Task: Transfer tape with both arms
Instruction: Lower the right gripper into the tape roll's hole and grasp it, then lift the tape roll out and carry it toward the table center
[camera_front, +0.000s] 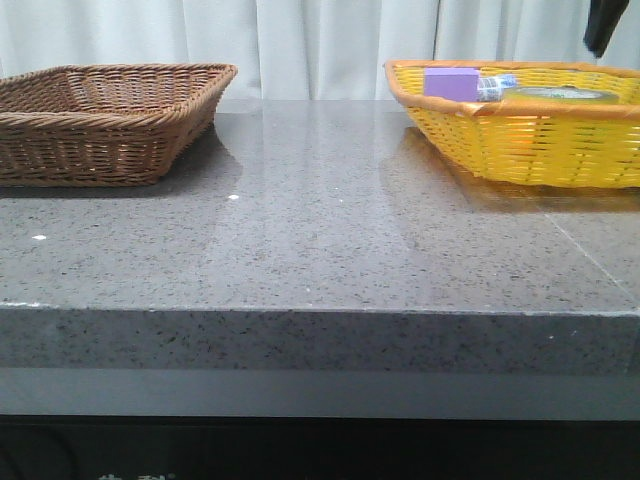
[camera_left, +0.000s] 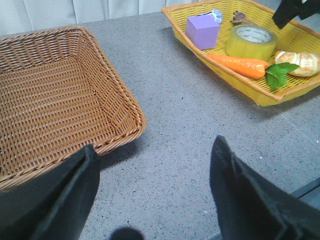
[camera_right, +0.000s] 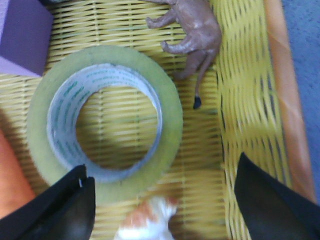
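The tape, a yellow roll with a white, green-printed core, lies flat in the yellow basket. It also shows in the left wrist view, and its top edge shows in the front view. My right gripper hovers open just above it. One of its fingers is over the roll's rim and the other is over the basket's side. Its black tip hangs above the basket. My left gripper is open over bare table beside the brown basket, holding nothing.
The yellow basket at the right also holds a purple box, a carrot, a brown toy animal, a bread-like item and a small bottle. The brown basket stands at the left.
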